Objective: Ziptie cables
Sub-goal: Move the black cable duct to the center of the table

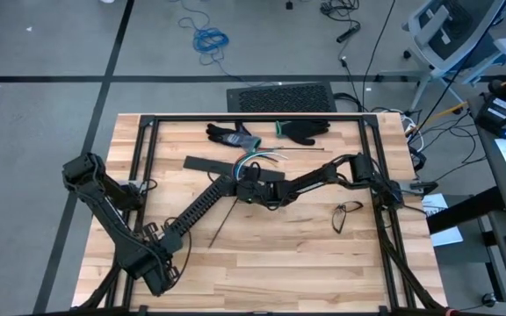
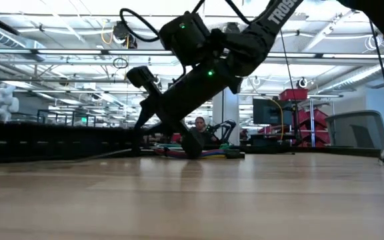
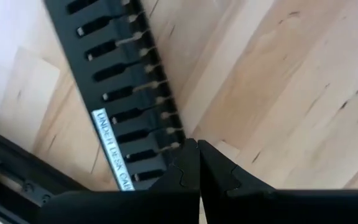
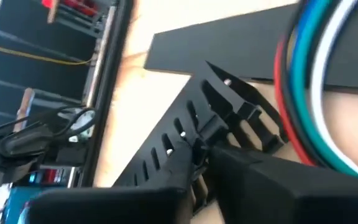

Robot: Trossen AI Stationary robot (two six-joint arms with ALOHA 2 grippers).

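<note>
The pale wooden-plank bench carries a black metal frame along its edges. The left arm comes in from the bench's left edge and reaches down to the near left part. Its left gripper has both dark fingers pressed together with nothing between them, the tips resting at the edge of the long black slotted plastic duct, which bears a white printed label. From above, this duct lies slantwise from the near left toward the bench's centre.

A flat black rectangular plastic strip lies just left of centre, toward the far edge. Behind it, close to the far edge, rest a grey-and-black work glove and, further right, a black work glove.

The cables, a small bundle of red, blue, green and white wires, fan out at the centre of the bench just beyond the right gripper, between the flat strip and the black glove. In the right wrist view the cables curve close past the camera, above the duct's upper end.

The right gripper is at the bench's centre; its fingers are drawn narrow on the top end of the slotted duct. The right arm stretches in from the right edge.

A pair of dark-rimmed spectacles lies near the right edge, well apart from the cables.
</note>
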